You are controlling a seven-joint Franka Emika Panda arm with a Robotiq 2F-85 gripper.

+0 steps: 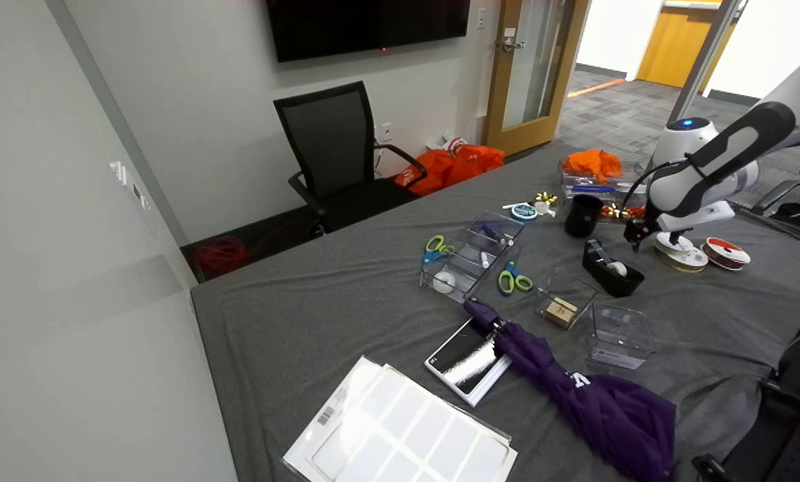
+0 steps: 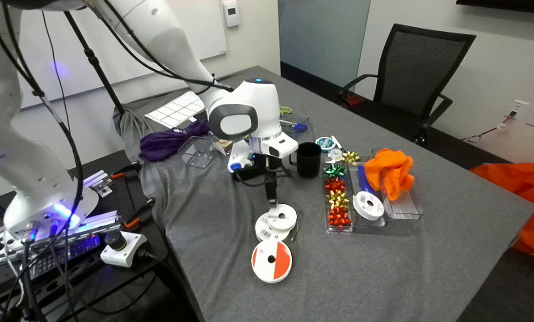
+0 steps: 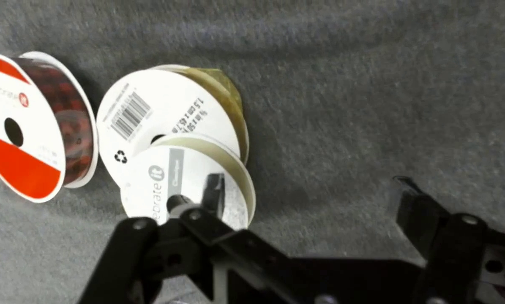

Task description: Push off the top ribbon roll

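Note:
The top ribbon roll (image 3: 193, 164), a white spool with a dark centre hole and cream ribbon, lies partly over a larger white spool with gold ribbon (image 3: 163, 101). It also shows in both exterior views (image 1: 671, 242) (image 2: 286, 222). My gripper (image 3: 309, 180) is open and holds nothing. In the wrist view one finger overlaps the face of the top roll and hides part of it; the other is over bare cloth to the right. In an exterior view a fingertip (image 2: 271, 199) is at the top roll's edge; I cannot tell if it touches.
A red-and-white spool with plaid ribbon (image 3: 24, 126) lies beside the stack. A black tape dispenser (image 1: 612, 270) and a black mug (image 1: 583, 215) stand near the gripper. A tray of bows (image 2: 337, 201) and a clear bin with orange cloth (image 2: 389, 172) stand beyond.

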